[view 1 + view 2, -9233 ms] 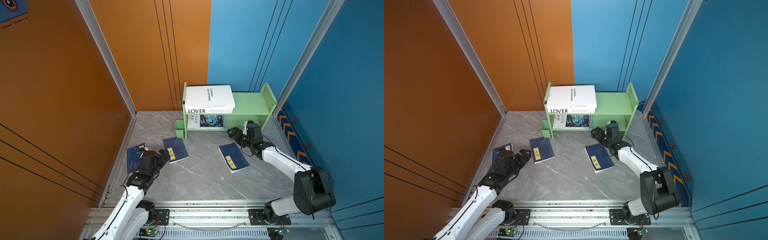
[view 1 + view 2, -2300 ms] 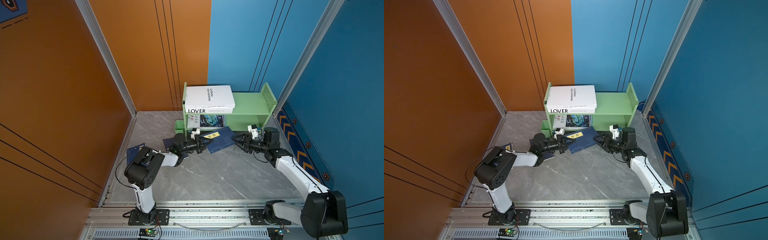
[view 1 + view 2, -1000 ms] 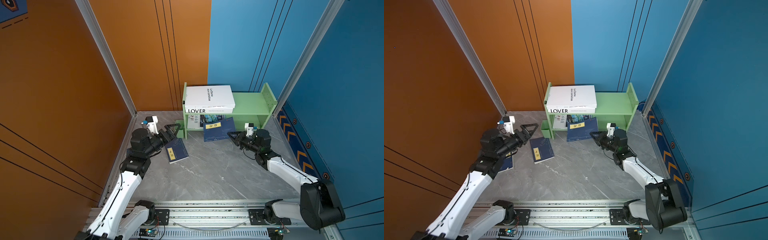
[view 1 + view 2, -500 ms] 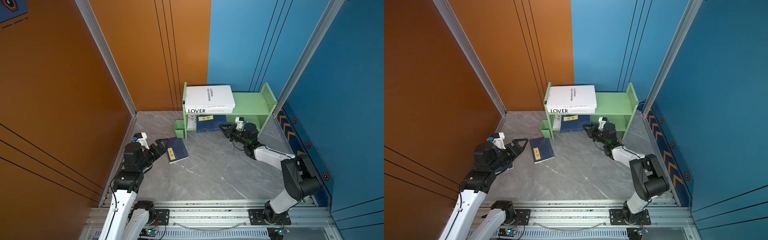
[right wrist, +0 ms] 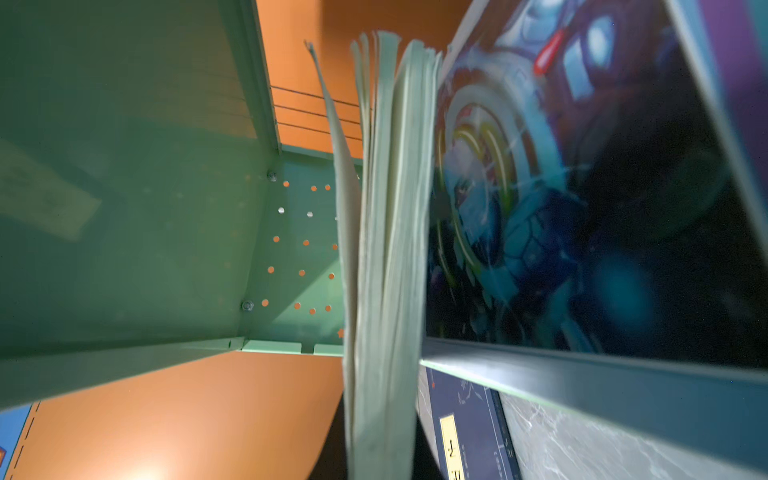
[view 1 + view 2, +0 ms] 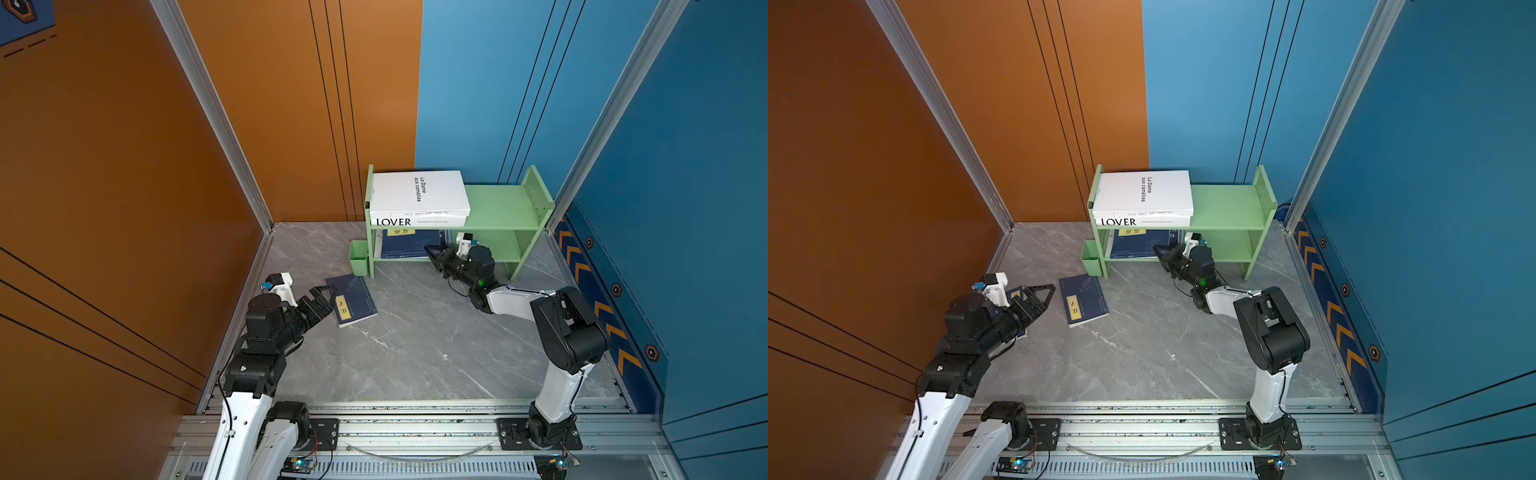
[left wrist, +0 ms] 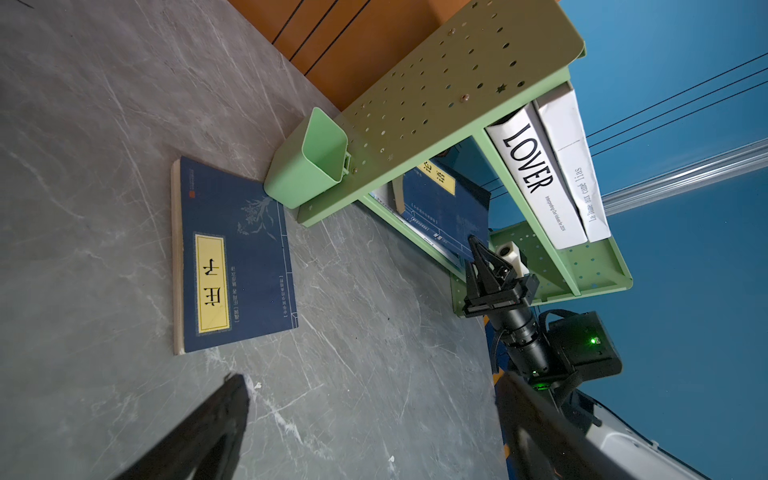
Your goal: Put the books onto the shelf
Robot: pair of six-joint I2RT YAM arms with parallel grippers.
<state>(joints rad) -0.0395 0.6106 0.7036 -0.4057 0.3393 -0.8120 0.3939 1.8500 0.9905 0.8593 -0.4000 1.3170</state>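
Shelf (image 6: 500,205): at the far end of the grey floor (image 6: 415,353); the right half of its top tier is bare in both top views.
White books (image 6: 419,193): two, stacked flat on the left of the top tier; the lower spine reads LOVER.
Shelved navy book (image 6: 409,246): flat in the lower tier beneath the white books, raised above the teal magazine (image 5: 540,199). Its near right corner meets the tips of the right gripper (image 6: 429,249). A second ago it hung tilted in front of the shelf; it now sits inside.
Floor navy book (image 6: 351,305): flat, yellow label up, just ahead of the left gripper (image 6: 1047,298) and clear of its tips; unmoved over the last second.
Third navy book (image 6: 1016,293): only a sliver shows behind the left gripper, by the orange wall (image 6: 892,208).
Green cup (image 6: 358,257): fixed to the shelf's left side panel, just beyond the floor navy book.
Right gripper: jaws almost closed on the shelved navy book's edge. In the right wrist view that book (image 5: 386,249) shows edge-on, but the fingers are only dark slivers there, so the pinch seems likely rather than plain.
Left gripper: jaws spread wide, holding nothing, above the floor. A second ago it was up beside the green cup and has since drawn back.
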